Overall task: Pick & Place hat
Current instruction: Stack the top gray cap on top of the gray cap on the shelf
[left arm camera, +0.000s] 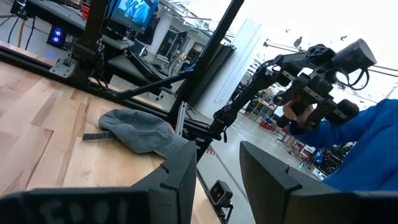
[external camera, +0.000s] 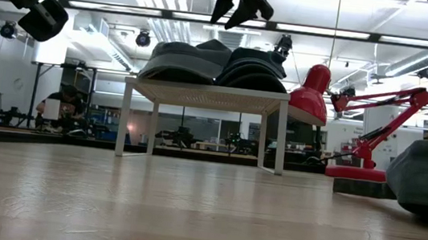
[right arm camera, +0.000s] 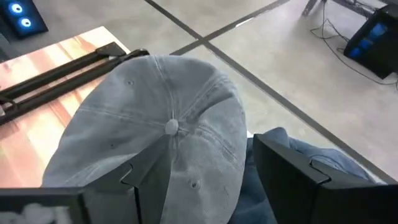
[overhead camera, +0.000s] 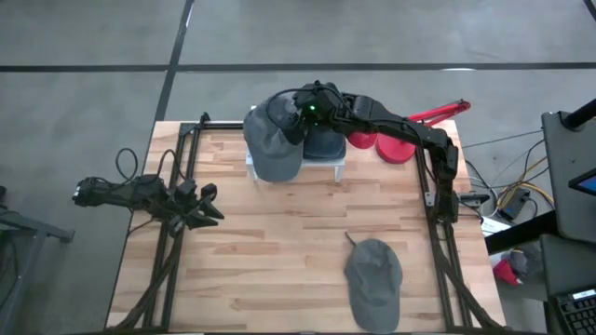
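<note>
Nearest you on the counter (overhead camera: 279, 233) lies a grey hat (overhead camera: 373, 279). Farther back, your left gripper (overhead camera: 207, 207) waits with fingers apart and empty. At the far edge, your right gripper (overhead camera: 300, 110) hangs above another hat (overhead camera: 273, 140) on the white stand (overhead camera: 340, 166), fingers apart, holding nothing.

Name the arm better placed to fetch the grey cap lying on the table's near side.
Right, probably. The grey cap lies on the right arm's side. The right gripper hovers open over the caps on the white stand, while the left gripper waits at the far left edge.
</note>
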You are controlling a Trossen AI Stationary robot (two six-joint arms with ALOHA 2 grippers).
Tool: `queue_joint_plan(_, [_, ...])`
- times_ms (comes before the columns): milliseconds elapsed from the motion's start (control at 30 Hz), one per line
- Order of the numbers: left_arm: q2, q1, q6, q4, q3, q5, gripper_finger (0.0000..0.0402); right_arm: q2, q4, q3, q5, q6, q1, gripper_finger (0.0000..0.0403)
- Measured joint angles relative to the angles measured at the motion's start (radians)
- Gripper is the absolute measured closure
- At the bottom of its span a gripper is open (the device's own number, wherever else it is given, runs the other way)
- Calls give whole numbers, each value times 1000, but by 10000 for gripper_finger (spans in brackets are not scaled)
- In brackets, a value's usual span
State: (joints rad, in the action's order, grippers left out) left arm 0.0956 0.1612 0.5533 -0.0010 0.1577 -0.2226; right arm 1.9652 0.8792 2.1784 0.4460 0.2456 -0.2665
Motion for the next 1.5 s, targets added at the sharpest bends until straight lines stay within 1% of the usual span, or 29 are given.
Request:
queue_joint_plan(167, [0,0,-2,0,0,0,278,0,-4,-21,-50,-22,0,205])
queue_joint_plan(333, [0,0,-2,0,0,0,278,0,-39,-44,-54,-47,0,218])
queue_joint_plan(467, [0,0,-2,0,0,3,278,0,-80,-45,-54,-124,-3,219])
queue_joint_plan(633, [0,0,-3,0,0,28,278,0,-105,-45,-56,-222,-32,210])
queue_joint_plan(700, [0,0,-3,0,0,34,278,0,-111,-44,-73,-263,-50,204])
queue_joint_plan(800, [0,0,-3,0,0,34,278,0,-113,-44,-139,-333,-79,193])
queue_joint_plan(900, [0,0,-3,0,0,34,278,0,-116,-44,-234,-378,-109,181])
queue_joint_plan(967, [0,0,-3,0,0,42,278,1,-117,-44,-273,-400,-127,174])
queue_joint_plan(1067, [0,0,-4,0,0,50,278,4,-135,-44,-288,-403,-151,163])
queue_joint_plan(1233, [0,0,-26,0,0,84,278,14,-160,-44,-354,-387,-169,148])
queue_joint_plan(1500, [0,0,-42,1,0,112,278,81,-170,-41,-369,-382,-175,143])
